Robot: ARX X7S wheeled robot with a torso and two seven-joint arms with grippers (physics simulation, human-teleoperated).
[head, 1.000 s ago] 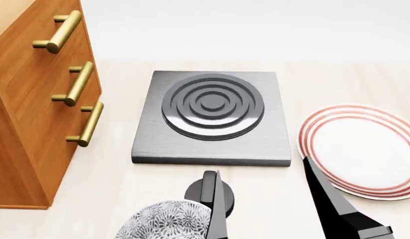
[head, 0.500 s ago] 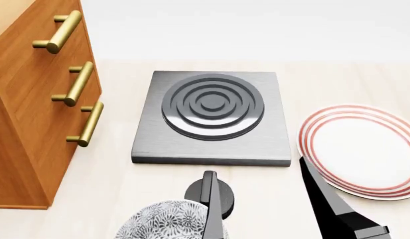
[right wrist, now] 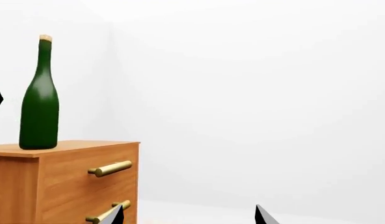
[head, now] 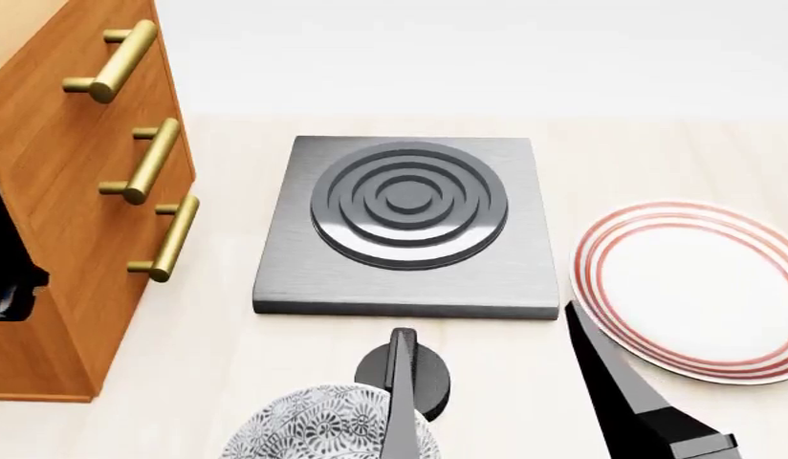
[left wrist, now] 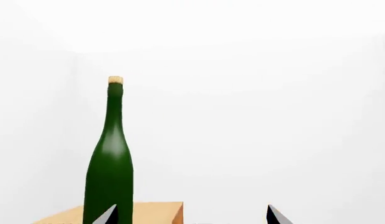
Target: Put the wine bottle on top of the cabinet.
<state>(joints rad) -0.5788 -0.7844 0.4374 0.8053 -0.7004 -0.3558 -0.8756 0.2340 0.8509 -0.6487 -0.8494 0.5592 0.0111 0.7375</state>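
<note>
The wine bottle [right wrist: 39, 98] stands upright on top of the cabinet [right wrist: 67, 182], at the counter's [head: 215, 363] left. The left gripper [left wrist: 189, 215] is near it, jaws wide and empty. The right gripper [right wrist: 189, 215] hangs open too, holding nothing.

Legible text, labels, brands, numbers, signs: none showing in any view; the wine bottle [right wrist: 39, 105] is presenting plain green glass and a bare cork, with no label facing either wrist camera; the cabinet [right wrist: 67, 179] is bearing no marking on its wood or handles; the plate [head: 700, 287] is carrying only red rings; the patterned bowl [head: 330, 426] is showing ornament, not lettering.
</note>
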